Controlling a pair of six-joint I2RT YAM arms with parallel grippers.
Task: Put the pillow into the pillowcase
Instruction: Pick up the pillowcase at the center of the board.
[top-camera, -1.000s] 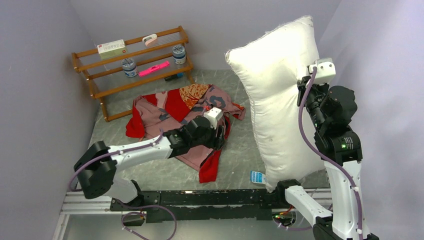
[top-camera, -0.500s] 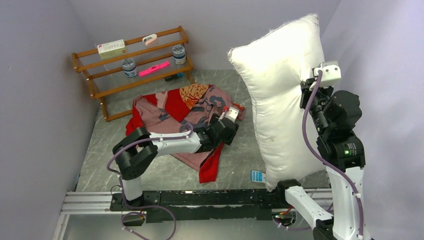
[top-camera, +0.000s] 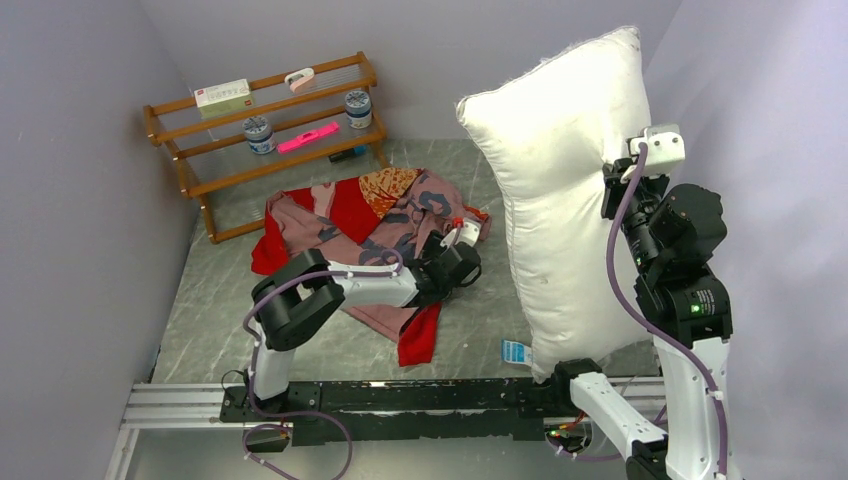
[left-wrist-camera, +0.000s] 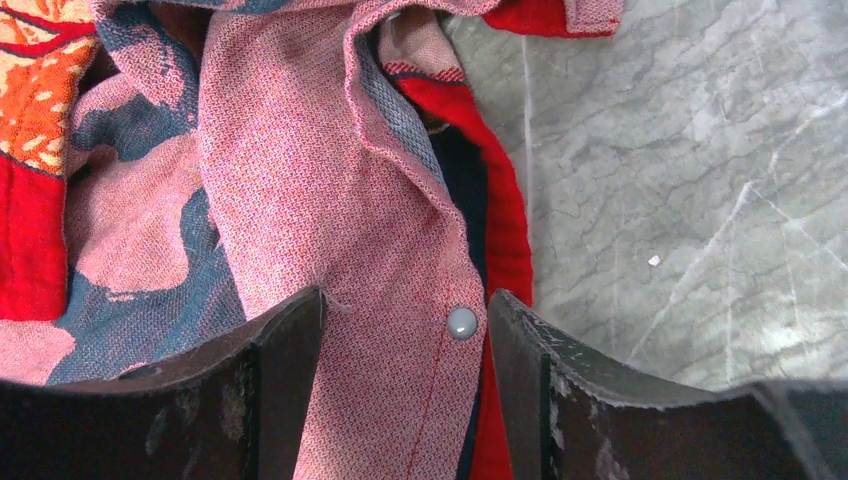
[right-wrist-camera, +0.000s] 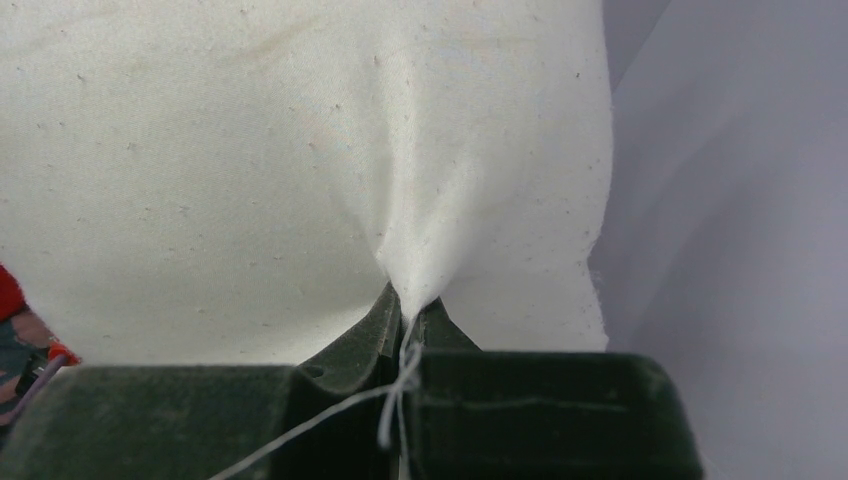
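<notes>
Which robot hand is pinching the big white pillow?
The right gripper: it is shut on a fold of the pillow, while the left gripper is open over the pillowcase.

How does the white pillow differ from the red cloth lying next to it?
Colour: the pillow is plain white; the pillowcase is red and pink with printed patterns.
Pose: the pillow stands upright and plump; the pillowcase lies crumpled on the table.
Hold: the right end effector is shut on the pillow's fabric, while the left end effector is open over the pillowcase's edge.
Both are soft fabric.
</notes>
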